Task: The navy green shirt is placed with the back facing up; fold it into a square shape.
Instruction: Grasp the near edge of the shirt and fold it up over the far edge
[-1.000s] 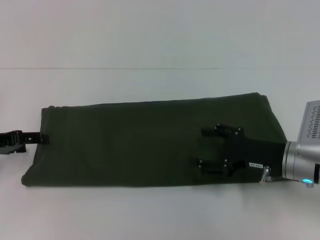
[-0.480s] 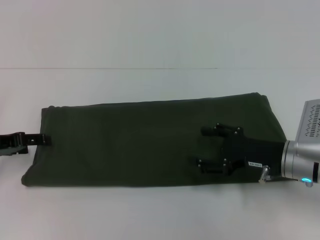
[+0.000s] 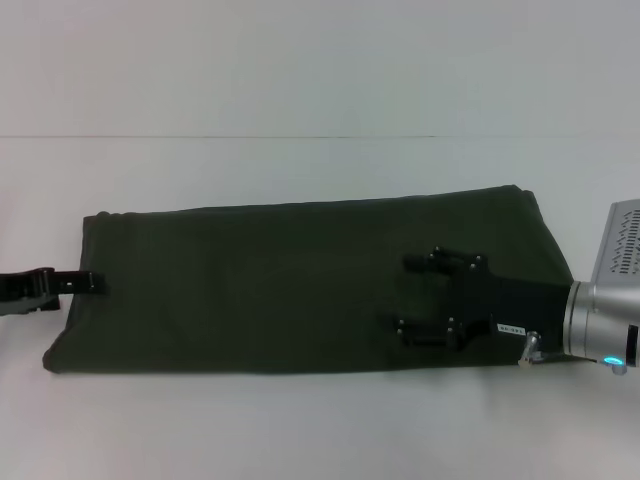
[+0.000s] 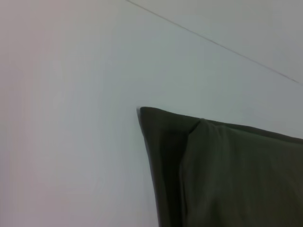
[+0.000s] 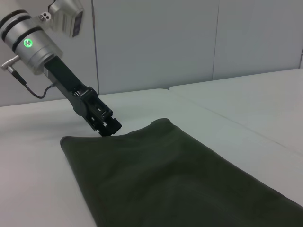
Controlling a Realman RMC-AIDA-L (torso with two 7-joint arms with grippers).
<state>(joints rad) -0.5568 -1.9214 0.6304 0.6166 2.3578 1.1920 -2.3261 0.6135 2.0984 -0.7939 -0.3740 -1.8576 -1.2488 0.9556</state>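
Note:
The navy green shirt (image 3: 270, 285) lies plain side up as a long folded band across the white table. It also shows in the left wrist view (image 4: 236, 175) and the right wrist view (image 5: 170, 179). My left gripper (image 3: 88, 283) is at the shirt's left end, its tip over the cloth's edge. It also shows in the right wrist view (image 5: 108, 126), low at the shirt's far end. My right gripper (image 3: 415, 297) is open over the shirt's right part, jaws wide apart, holding nothing.
The white table (image 3: 300, 100) extends behind the shirt, with a seam line running across it. A narrower bare strip (image 3: 300, 430) lies in front of the shirt. A grey panelled wall (image 5: 156, 42) stands beyond the table.
My left gripper has slid slightly toward the table's front along the shirt's left edge, its tip a little further over the cloth. The right gripper has stayed almost still.

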